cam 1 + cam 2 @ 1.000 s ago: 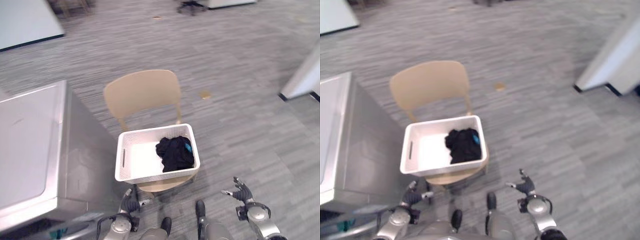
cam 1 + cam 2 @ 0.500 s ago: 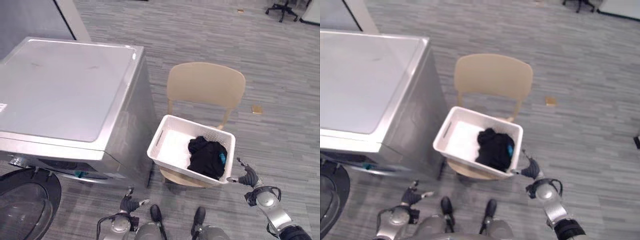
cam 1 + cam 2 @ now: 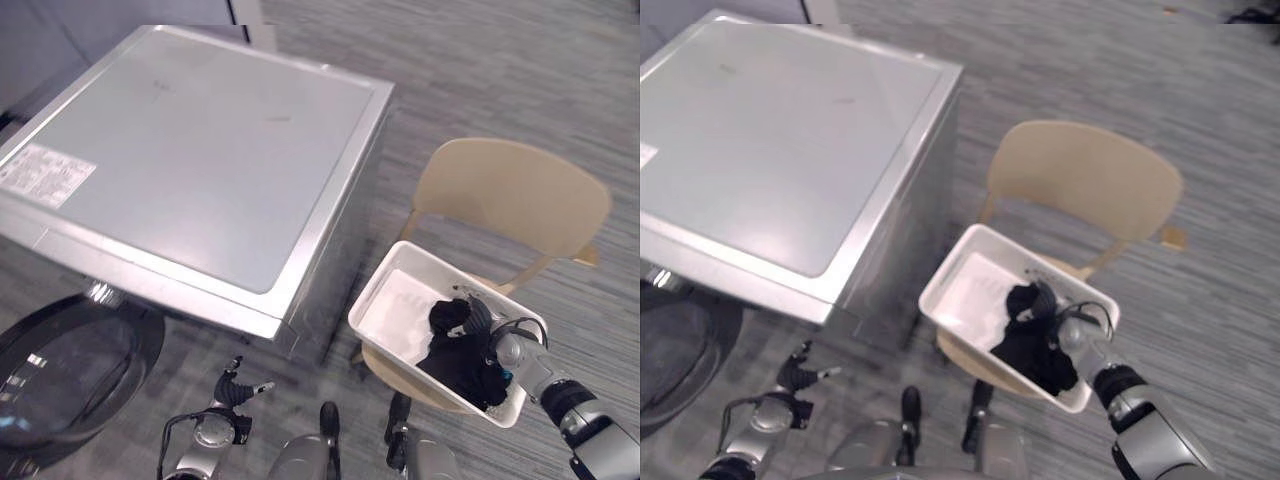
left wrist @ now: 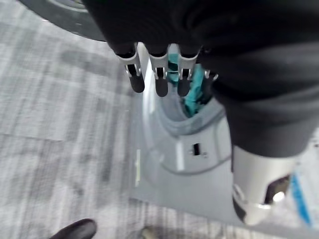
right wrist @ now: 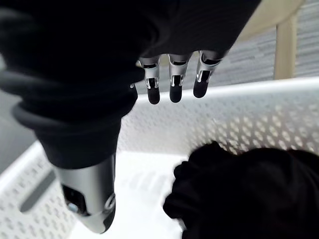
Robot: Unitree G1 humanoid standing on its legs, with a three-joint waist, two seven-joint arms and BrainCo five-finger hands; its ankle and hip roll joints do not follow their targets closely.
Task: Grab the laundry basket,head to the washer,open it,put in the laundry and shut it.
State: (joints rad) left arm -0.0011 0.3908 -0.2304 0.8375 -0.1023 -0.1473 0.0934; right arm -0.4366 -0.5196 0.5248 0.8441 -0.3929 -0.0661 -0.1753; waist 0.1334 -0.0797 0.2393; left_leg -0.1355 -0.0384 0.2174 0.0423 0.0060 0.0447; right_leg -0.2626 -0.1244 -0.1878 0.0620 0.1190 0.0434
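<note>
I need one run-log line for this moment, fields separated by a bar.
right robot hand: open, over black laundry | laundry basket: on chair | left robot hand: open, idle | washer door: open

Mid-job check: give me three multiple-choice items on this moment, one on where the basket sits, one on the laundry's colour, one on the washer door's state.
1. Where is the basket?
A. on the chair
B. on the washer's top
C. on the floor

2. What colour is most of the laundry?
A. white
B. black
C. red

3. How is the washer door?
A. shut
B. swung open
C. removed

Answers:
1 A: the basket rests on the seat of the chair, beside the washer.
2 B: a black heap lies in the white basket, under the open right hand.
3 B: the round door stands out from the washer's front, near the left hand.
</note>
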